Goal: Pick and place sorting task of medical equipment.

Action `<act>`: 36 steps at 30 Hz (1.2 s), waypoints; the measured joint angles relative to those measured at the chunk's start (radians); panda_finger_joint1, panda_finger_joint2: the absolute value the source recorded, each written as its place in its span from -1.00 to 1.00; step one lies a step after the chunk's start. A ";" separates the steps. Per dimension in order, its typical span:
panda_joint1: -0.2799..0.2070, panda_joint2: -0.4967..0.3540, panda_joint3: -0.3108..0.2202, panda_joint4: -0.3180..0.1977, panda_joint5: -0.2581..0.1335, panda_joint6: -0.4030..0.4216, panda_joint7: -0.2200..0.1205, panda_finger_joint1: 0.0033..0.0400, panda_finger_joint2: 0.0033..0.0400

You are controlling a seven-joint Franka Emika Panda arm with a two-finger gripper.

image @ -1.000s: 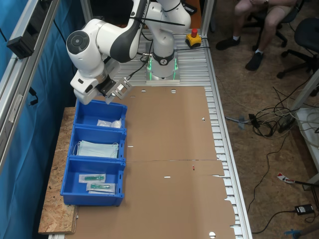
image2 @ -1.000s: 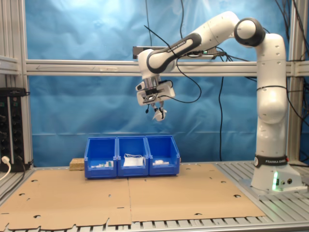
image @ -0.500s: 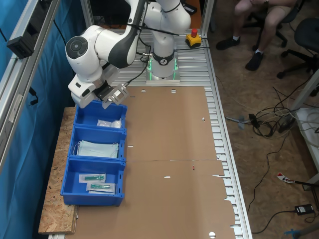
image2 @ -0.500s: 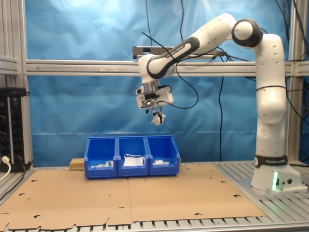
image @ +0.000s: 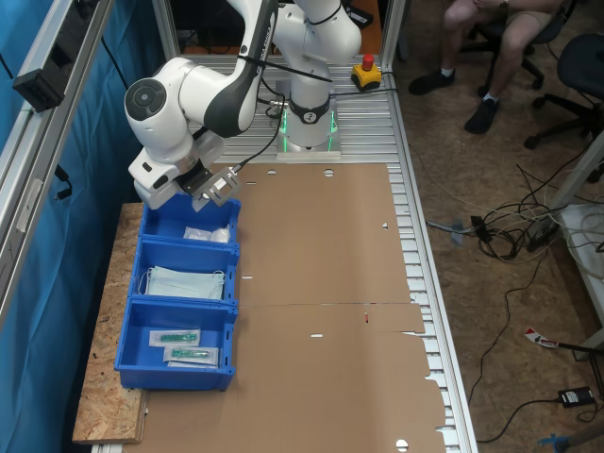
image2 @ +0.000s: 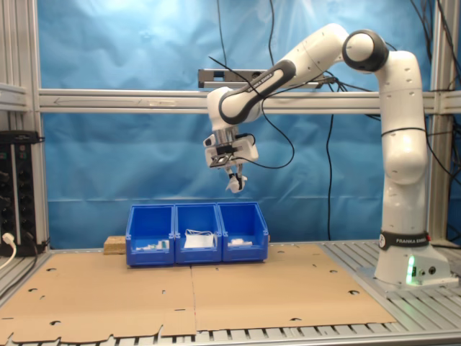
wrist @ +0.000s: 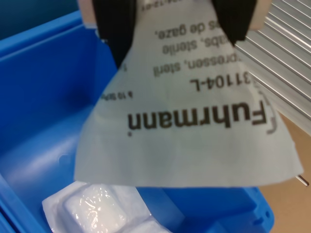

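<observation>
My gripper (image: 216,185) (image2: 234,183) hangs high above the blue bin (image: 159,213) (image2: 243,251) closest to the robot base. It is shut on the medical equipment (wrist: 194,131), a flat white packet with dark print that dangles from the black fingers (wrist: 114,26). In the second exterior view the medical equipment (image2: 235,187) shows as a small white flap well above the bin rims. Under it, inside the bin (wrist: 34,102), lies another white sealed packet (wrist: 95,206) (image: 208,233).
Three blue bins stand in a row along the cardboard-covered table's edge by the blue curtain. The middle bin holds pale blue face masks (image: 185,281); the last holds syringe packets (image: 185,345). A seated person's legs (image: 491,38) show beyond the table, cables (image: 514,226) on the floor.
The gripper, still holding the packet, has shifted toward the curtain side and dropped a little, coming over the bin nearest the robot base. The bins' contents are unchanged.
</observation>
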 joint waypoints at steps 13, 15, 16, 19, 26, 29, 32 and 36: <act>0.000 0.001 -0.013 -0.005 0.000 0.017 0.019 -0.78 -0.78; 0.000 0.001 -0.014 -0.006 0.000 0.018 0.020 -0.78 -0.78; 0.000 0.001 -0.014 -0.006 0.000 0.019 0.022 -0.78 -0.78; 0.000 0.001 -0.015 -0.006 0.000 0.020 0.025 -0.78 -0.78; 0.000 0.001 -0.015 -0.008 0.000 0.025 0.032 -0.78 -0.78; 0.000 0.001 -0.016 -0.008 0.000 0.027 0.033 -0.14 -0.14; 0.000 0.001 -0.016 -0.008 0.000 0.029 0.034 -0.14 -0.14; 0.000 0.001 -0.016 -0.008 0.000 0.030 0.035 0.31 0.31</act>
